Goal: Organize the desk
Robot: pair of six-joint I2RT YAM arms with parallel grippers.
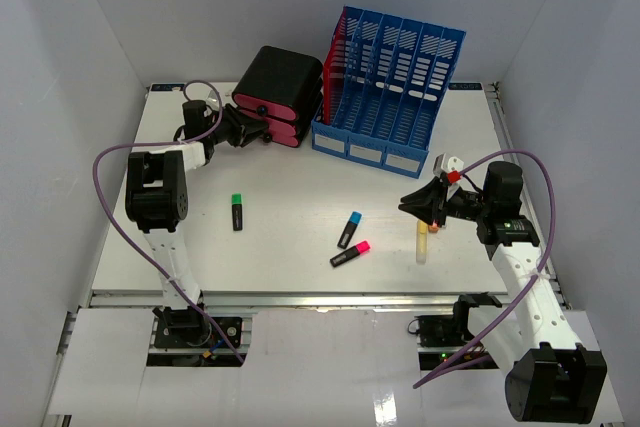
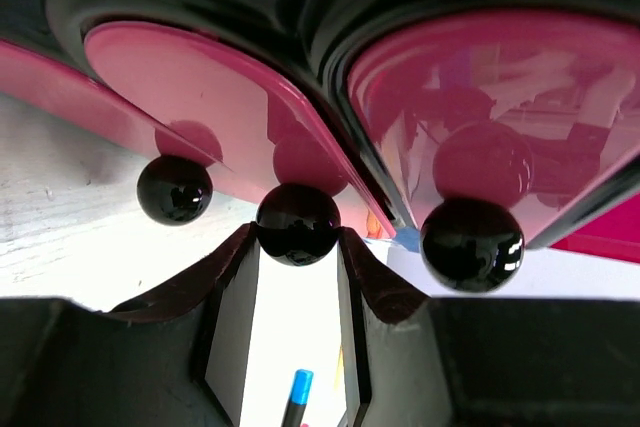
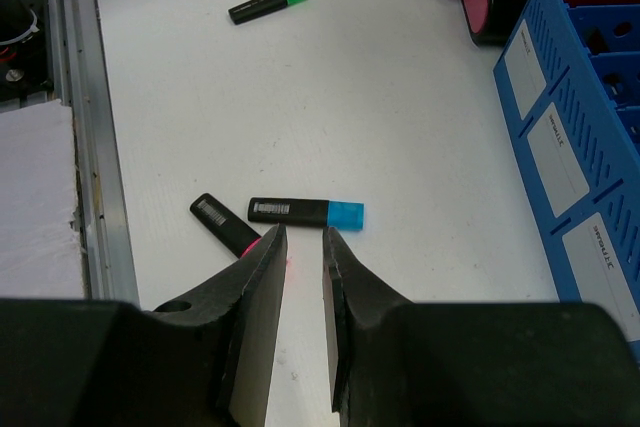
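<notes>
We'd pull the stiff drawer [image 2: 230,117] by its slick round knob [image 2: 297,225], which our left tool [image 2: 296,237] straddles, grip unclear; right tool [image 3: 302,235] closed, empty.

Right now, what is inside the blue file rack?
At the left end of the blue file rack stands a red panel, folder or rack part I cannot tell. Nothing else shows in the slots, but the dividers cover their floors.

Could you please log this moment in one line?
left gripper: jaws around drawer unit's middle knob | right gripper: shut, above desk | loose: green highlighter, blue highlighter, pink highlighter, yellow highlighter
</notes>
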